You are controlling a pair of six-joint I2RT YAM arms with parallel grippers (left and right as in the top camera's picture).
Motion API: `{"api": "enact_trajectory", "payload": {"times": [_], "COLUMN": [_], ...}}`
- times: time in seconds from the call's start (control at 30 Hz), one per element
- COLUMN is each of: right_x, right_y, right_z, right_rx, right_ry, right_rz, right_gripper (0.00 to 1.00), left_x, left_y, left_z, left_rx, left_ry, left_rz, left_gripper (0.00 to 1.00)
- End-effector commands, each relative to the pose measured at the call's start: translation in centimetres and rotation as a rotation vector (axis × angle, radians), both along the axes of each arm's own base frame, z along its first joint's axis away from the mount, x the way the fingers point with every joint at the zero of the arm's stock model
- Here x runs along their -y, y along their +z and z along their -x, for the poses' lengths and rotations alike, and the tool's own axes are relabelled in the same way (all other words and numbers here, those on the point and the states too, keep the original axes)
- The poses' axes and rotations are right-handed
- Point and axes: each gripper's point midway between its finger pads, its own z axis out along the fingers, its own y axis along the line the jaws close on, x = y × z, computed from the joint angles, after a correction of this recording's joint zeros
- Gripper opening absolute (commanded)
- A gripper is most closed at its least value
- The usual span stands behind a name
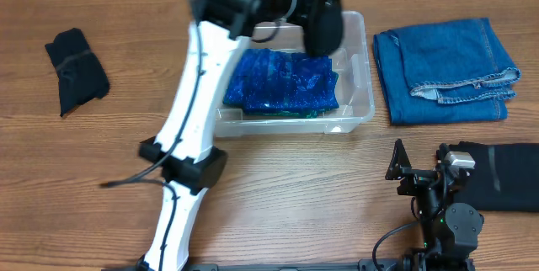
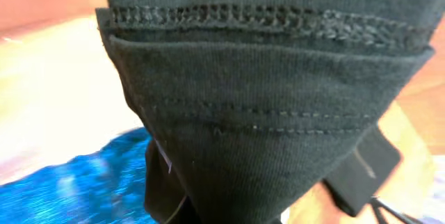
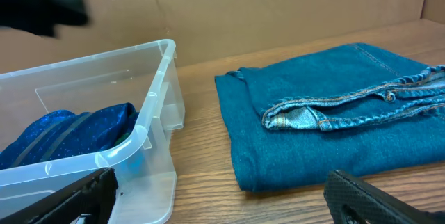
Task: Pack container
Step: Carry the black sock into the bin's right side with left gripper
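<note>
Container (image 1: pixel 278 124) is found at the centre of the table (image 1: pixel 84 178), upright and open-topped. One folded shiny blue cloth (image 1: pixel 282 82) is laid flat inside and is counted as packed.

Left gripper (image 1: pixel 313 8) is positioned over the container's rear edge. A dark garment (image 2: pixel 264 113) is hung from it and fills the left wrist view. The fingers are hidden by the cloth, so closure is inferred rather than seen: judged clamped on the garment. The garment is not yet released into the container.

Right gripper (image 3: pixel 221 182) is parked low at the table's front, fingers held wide apart, nothing between them.

Noted outside the container:
- folded jeans (image 1: pixel 446 69), just to its right
- a black cloth (image 1: pixel 77 71), well to its left
- a second black cloth (image 1: pixel 505 177), beside the right gripper

Progress is estimated at under half, if all of these are meant to be packed.
</note>
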Motion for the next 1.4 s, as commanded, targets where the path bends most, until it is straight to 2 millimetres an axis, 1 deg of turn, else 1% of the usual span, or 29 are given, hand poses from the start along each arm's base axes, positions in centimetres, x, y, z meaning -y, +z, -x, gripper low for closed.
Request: {"api": "enact_trajectory", "payload": {"times": [0.0,0.13,0.23,0.5,0.63,0.7,0.77,0.9,1.03,1.07,1.1,1.13,1.17,1.23,1.27,1.37], "right_x": [-0.1,-0.1,-0.1,-0.1,-0.1,-0.1,-0.1,-0.1,-0.1,-0.1,-0.1,-0.1,-0.1,-0.1,-0.1,-0.1], "right_y": [0.3,0.3,0.3,0.3,0.3,0.3,0.3,0.3,0.3,0.3,0.3,0.3,0.3,0.3,0.3,0.3], "right_z": [0.0,0.0,0.0,0.0,0.0,0.0,0.0,0.0,0.0,0.0,0.0,0.0,0.0,0.0,0.0,0.0], "right_rx": [0.012,0.012,0.012,0.012,0.012,0.012,0.012,0.012,0.012,0.012,0.012,0.012,0.012,0.012,0.012,0.012], "right_ry": [0.004,0.004,0.004,0.004,0.004,0.004,0.004,0.004,0.004,0.004,0.004,0.004,0.004,0.004,0.004,0.004], "right_rz": [0.0,0.0,0.0,0.0,0.0,0.0,0.0,0.0,0.0,0.0,0.0,0.001,0.0,0.0,0.0,0.0], "right_gripper": [1.0,1.0,1.0,1.0,1.0,1.0,1.0,1.0,1.0,1.0,1.0,1.0,1.0,1.0,1.0,1.0], "left_x": [3.7,5.0,5.5,5.4,4.7,4.7,4.7,4.0,4.0,4.2,4.4,4.5,4.7,4.9,5.0,5.3], "left_y": [-4.4,-7.1,-8.5,-10.9,-13.5,-13.9,-14.0,-14.8,-14.8,-14.7,-14.6,-14.6,-14.6,-14.5,-14.4,-14.0], "left_z": [0.4,0.5,0.8,0.7,1.0,1.0,0.9,0.2,-0.1,-0.2,-0.2,-0.1,-0.1,-0.1,-0.2,-0.6], "left_rx": [-0.181,-0.285,-0.336,-0.401,-0.468,-0.479,-0.476,-0.483,-0.494,-0.486,-0.482,-0.48,-0.478,-0.471,-0.463,-0.442], "left_ry": [-0.068,-0.105,-0.127,-0.106,-0.072,-0.07,-0.067,0.01,0.042,0.039,0.035,0.031,0.028,0.025,0.02,0.014], "left_rz": [0.086,0.121,0.134,0.105,0.048,0.042,0.041,0.003,0.015,0.019,0.021,0.02,0.021,0.025,0.033,0.048], "left_gripper": [0.04,0.04,0.04,0.04,0.04,0.04,0.04,0.04,0.04,0.08,0.22,0.44,0.58,0.71,0.75,0.77]}}
